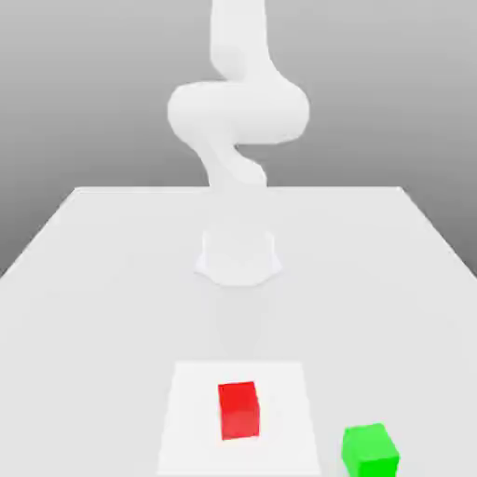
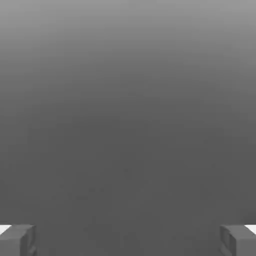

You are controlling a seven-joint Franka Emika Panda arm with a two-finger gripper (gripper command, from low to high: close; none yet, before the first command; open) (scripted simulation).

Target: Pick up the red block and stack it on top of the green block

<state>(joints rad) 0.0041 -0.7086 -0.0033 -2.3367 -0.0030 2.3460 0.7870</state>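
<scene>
Nearest to you, at the exterior view's right, sits the green block [image 1: 370, 454], upright and turned slightly, its lowest part cut off by the frame. It lies just beside the white square [image 1: 191, 442], apart from it. A little farther, near the middle, your red block [image 1: 239, 411] rests upright on that square, with bare white around it. The two blocks are apart, the green one nearer to you and farther to the exterior view's right.

Beyond them the pale table [image 1: 112, 317] stretches away, and the arm's base [image 1: 238, 258] stands on it, well apart from both blocks. From there the white arm [image 1: 238, 112] rises through a bulky bend and out past the top of the frame. Behind is a grey backdrop [image 1: 391, 84].

In the hand view, your gripper [image 2: 128, 241] has its jaws spread wide, with nothing pinched and plain grey beyond.
</scene>
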